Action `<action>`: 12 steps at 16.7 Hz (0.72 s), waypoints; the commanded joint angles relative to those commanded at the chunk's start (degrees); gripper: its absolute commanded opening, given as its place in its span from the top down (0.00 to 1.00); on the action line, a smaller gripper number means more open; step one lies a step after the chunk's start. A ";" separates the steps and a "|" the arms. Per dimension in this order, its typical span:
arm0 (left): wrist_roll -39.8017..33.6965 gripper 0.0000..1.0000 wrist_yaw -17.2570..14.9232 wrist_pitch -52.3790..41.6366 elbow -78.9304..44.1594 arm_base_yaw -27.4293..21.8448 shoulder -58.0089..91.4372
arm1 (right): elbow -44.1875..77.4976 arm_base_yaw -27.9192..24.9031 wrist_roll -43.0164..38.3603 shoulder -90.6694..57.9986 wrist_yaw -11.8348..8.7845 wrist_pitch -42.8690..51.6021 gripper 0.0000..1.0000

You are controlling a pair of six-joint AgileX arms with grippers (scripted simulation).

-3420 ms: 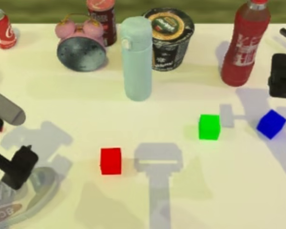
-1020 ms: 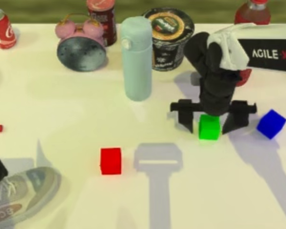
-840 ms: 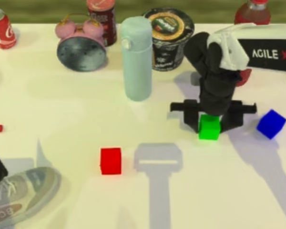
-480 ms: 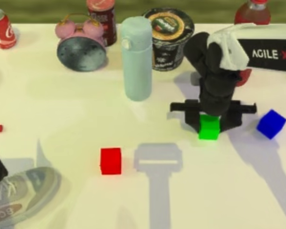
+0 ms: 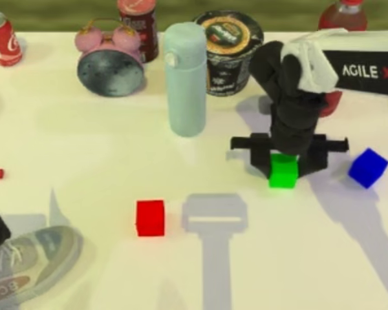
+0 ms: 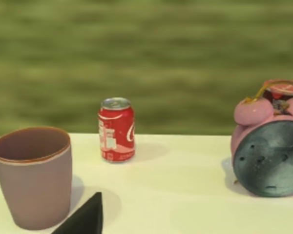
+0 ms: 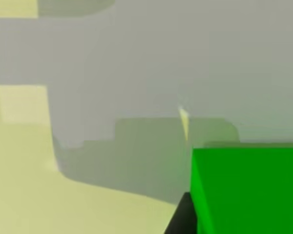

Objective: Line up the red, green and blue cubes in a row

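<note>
Table (image 5: 103, 148) cluttered | my right gripper (image 5: 284, 166) pinching green cube (image 5: 284, 172) between its fingers | blue cube (image 5: 368, 168) just beside, red cube (image 5: 150, 217) well apart

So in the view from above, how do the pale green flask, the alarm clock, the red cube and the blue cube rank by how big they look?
1. Pale green flask, clearly the largest.
2. Alarm clock.
3. Red cube and blue cube: they look about alike, so I won't rank them.

The top view looks down on the whole counter (image 5: 116, 142). The left wrist view faces its far left corner, sharing the alarm clock (image 5: 110, 64) (image 6: 268, 156). The right wrist view sits close against the green cube (image 5: 284, 170) (image 7: 249, 190).
</note>
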State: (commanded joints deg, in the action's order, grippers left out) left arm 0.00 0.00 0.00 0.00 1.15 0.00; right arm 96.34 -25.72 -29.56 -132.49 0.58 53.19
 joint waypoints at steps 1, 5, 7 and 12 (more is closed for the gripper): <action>0.00 0.00 0.00 0.00 0.00 0.00 0.00 | 0.96 -0.04 -0.04 0.45 0.02 1.38 1.00; 0.00 0.00 0.00 0.00 0.00 0.00 0.00 | 5.82 -0.30 0.00 3.22 -0.03 9.67 1.00; 0.00 0.00 0.00 0.00 0.00 0.00 0.00 | 7.38 -0.41 0.10 4.37 -0.07 11.95 1.00; 0.00 0.00 0.00 0.00 0.00 0.00 0.00 | 7.47 -0.30 -0.12 4.33 -0.09 12.07 1.00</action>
State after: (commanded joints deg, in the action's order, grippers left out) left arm 0.00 0.00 0.00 0.00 1.15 0.00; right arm 103.80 -26.02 -29.68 -128.16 0.49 65.26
